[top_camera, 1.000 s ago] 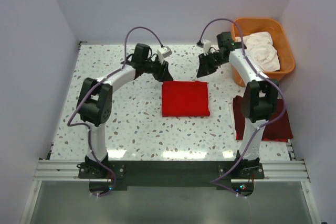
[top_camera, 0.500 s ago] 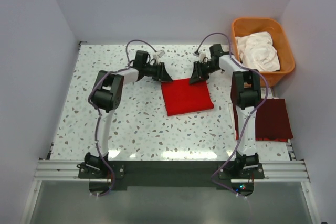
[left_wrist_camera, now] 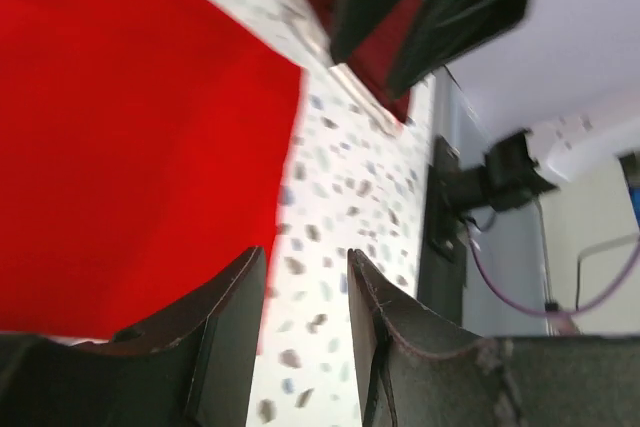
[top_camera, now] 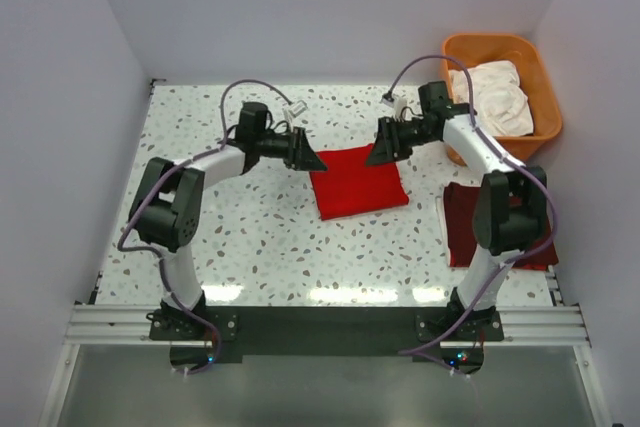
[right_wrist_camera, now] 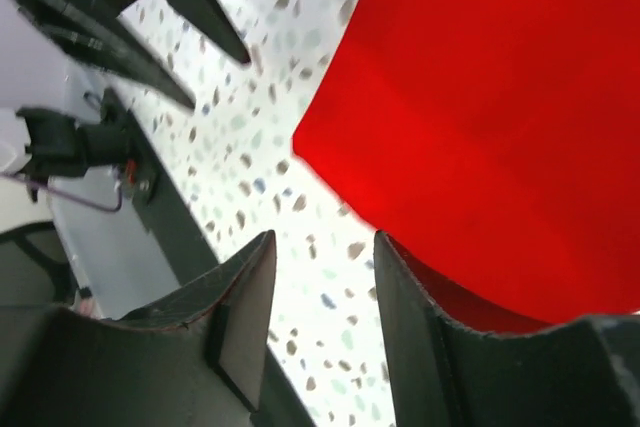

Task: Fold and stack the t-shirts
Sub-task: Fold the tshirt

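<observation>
**A:** Where is the red shirt?

**B:** The red shirt (top_camera: 357, 182) lies folded into a flat square on the speckled table (top_camera: 250, 237), about midway between my two arms. It is turned slightly askew to the table's edges.

**A:** And your grippers?

**B:** My left gripper (top_camera: 308, 160) is at the shirt's far left corner and my right gripper (top_camera: 378, 153) is at its far right corner, both raised above the table. Neither one holds anything. On the left, my fingers (left_wrist_camera: 225, 337) stand apart, and only bare table shows in the gap. The red edge runs just beside one of them. On the right, the fingers (right_wrist_camera: 240, 297) are also spread, again with table between them, and the red cloth fills the view past one finger (that finger does not touch the cloth).

**A:** So both are open?

**B:** Yes, the jaws are parted on each arm, with no cloth pinched.

**A:** What about the other shirts?

**B:** The maroon shirt (top_camera: 455, 222) lies flat near the table's right edge, well apart from the red one and partly hidden behind my right arm. The white shirts (top_camera: 490, 97) sit heaped in the orange tub (top_camera: 495, 42) at the far right corner.
</observation>
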{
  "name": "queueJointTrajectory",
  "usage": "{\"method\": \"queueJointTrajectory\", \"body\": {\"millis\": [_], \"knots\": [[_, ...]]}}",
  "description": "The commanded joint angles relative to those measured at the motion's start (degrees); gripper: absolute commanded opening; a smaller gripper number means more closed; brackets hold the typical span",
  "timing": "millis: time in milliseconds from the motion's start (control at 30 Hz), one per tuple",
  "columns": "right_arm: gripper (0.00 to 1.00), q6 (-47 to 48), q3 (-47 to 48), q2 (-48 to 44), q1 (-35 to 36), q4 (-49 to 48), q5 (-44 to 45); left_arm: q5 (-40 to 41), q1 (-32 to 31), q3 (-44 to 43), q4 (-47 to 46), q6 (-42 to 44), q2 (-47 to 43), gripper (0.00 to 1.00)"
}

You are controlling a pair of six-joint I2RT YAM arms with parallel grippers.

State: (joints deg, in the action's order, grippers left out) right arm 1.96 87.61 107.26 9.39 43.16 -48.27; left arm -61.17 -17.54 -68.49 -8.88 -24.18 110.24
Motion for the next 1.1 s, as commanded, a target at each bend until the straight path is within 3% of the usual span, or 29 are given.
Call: {"method": "queueJointTrajectory", "body": {"millis": [0, 133, 267, 533, 600, 900, 1067], "knots": [[0.46, 4.2, -8.2, -1.4, 0.9, 5.4, -2.4, -4.2, -6.7, 5.6, -6.5, -3.4, -2.7, 0.44], [0.4, 6.0, -9.4, 2.2, 0.9, 5.6, -2.1, -5.3, -10.1, 7.5, -15.3, -11.5, 2.8, 0.43], [0.36, 7.5, -9.5, 9.4, -0.1, 4.4, -1.1, -5.3, -9.9, 7.5, -13.9, -13.1, 10.2, 0.42], [0.34, 14.5, -14.2, 15.0, -1.7, 4.2, 1.4, -0.6, -1.7, 4.6, 8.3, 2.7, 17.6, 0.38], [0.34, 11.2, -17.9, 13.6, -1.5, 0.3, -0.1, 0.3, 0.3, 4.4, 13.1, 6.5, 17.1, 0.37], [0.35, -4.9, -25.3, 10.2, 7.0, -17.7, -0.9, 1.4, 6.8, 11.3, 16.5, 13.0, 8.0, 0.34], [0.4, -2.3, -23.0, -0.2, 6.8, -11.7, 0.1, 4.6, 7.1, 6.8, 23.4, 26.6, -4.6, 0.42]]}}
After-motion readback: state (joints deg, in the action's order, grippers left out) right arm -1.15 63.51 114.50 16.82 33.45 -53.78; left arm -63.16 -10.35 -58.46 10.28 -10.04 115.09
